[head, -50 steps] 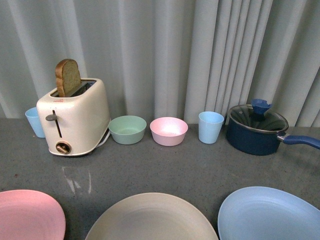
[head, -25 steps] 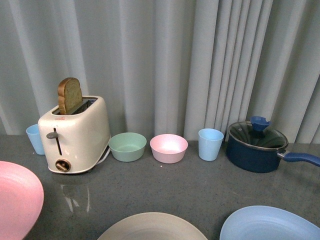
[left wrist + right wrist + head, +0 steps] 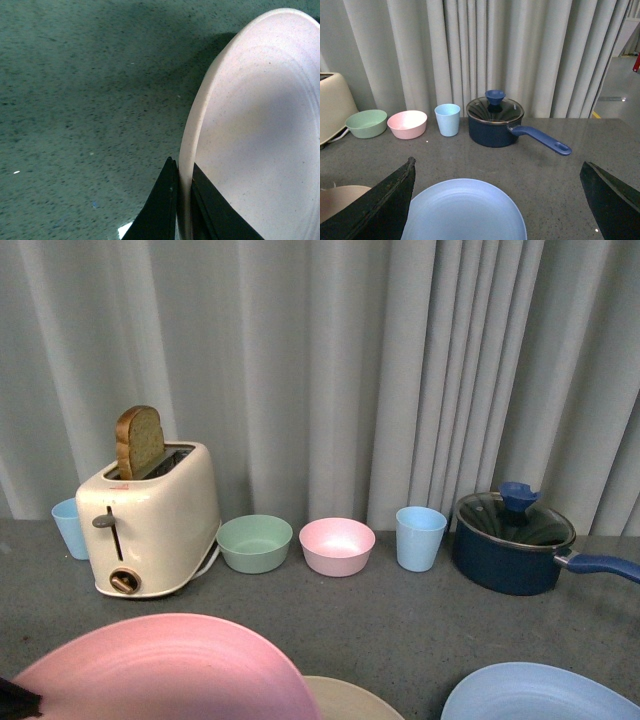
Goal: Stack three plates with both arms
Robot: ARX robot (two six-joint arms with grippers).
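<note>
backdrop: pleated grey curtain [image 3: 330,370] | surface: dark speckled grey countertop [image 3: 400,615]

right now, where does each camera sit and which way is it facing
Front view: on the body between the arms, facing the curtain; pink plate fills the foreground, a sliver of the left gripper beside it.
Left wrist view: on the left arm, looking down its fingers at the counter; gripper shut on the plate's rim.
Right wrist view: on the right arm, looking over the blue plate toward the pot; right gripper open.
Shared: front and right wrist both show blue plate and pot.
</note>
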